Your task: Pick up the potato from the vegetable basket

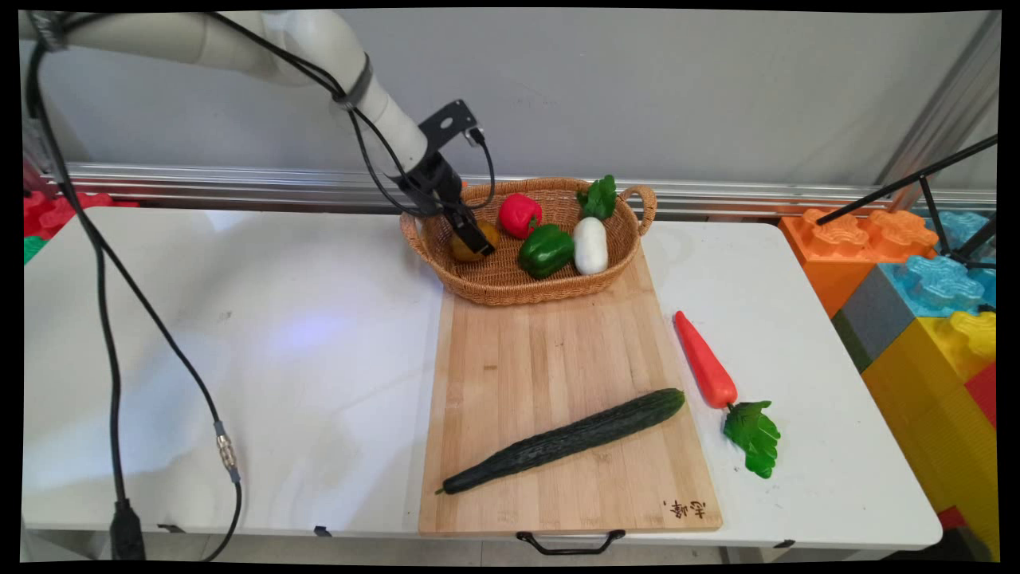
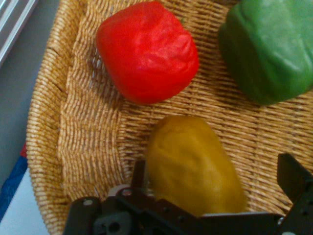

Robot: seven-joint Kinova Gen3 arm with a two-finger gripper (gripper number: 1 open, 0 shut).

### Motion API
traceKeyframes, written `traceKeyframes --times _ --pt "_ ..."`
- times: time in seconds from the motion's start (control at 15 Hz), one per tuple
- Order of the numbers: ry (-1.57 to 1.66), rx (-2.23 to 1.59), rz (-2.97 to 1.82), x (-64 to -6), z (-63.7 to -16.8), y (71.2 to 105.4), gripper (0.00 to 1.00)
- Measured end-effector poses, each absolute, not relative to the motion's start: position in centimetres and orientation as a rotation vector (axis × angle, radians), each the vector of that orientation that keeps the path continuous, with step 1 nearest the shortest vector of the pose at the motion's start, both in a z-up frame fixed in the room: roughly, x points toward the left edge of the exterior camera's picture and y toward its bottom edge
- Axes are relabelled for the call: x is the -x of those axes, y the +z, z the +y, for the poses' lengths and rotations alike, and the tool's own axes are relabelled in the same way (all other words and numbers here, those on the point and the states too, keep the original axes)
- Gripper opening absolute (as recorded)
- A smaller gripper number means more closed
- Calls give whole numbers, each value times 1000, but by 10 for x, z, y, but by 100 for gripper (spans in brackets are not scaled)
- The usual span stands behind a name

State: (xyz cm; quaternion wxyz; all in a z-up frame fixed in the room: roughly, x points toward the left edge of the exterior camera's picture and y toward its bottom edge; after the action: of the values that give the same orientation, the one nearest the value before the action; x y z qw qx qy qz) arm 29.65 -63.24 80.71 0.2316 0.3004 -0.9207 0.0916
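Straddling yellow pepper (image 2: 193, 164), end effector (image 2: 215, 188) fingers spread.

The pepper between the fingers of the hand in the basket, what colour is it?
The pepper is yellow, with a dull ochre tone. It shows best in the hand view.

We see a white, rounded arm (image 1: 319, 48) with black cables (image 1: 103, 303) strapped along it. It ends in a black two-finger gripper (image 1: 476, 244) with a black bracket (image 1: 451, 122) at the wrist.
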Motion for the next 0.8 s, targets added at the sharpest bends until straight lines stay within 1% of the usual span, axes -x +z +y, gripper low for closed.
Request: traceKeyframes --times 0.27,0.6,0.67,0.8 --pt "273 -852 -2522 -294 -642 794 100" --pt "288 -862 -2513 -290 -647 788 100" --pt "287 -860 -2512 -290 -647 788 0" --pt "280 -853 -2511 -288 -645 789 0"
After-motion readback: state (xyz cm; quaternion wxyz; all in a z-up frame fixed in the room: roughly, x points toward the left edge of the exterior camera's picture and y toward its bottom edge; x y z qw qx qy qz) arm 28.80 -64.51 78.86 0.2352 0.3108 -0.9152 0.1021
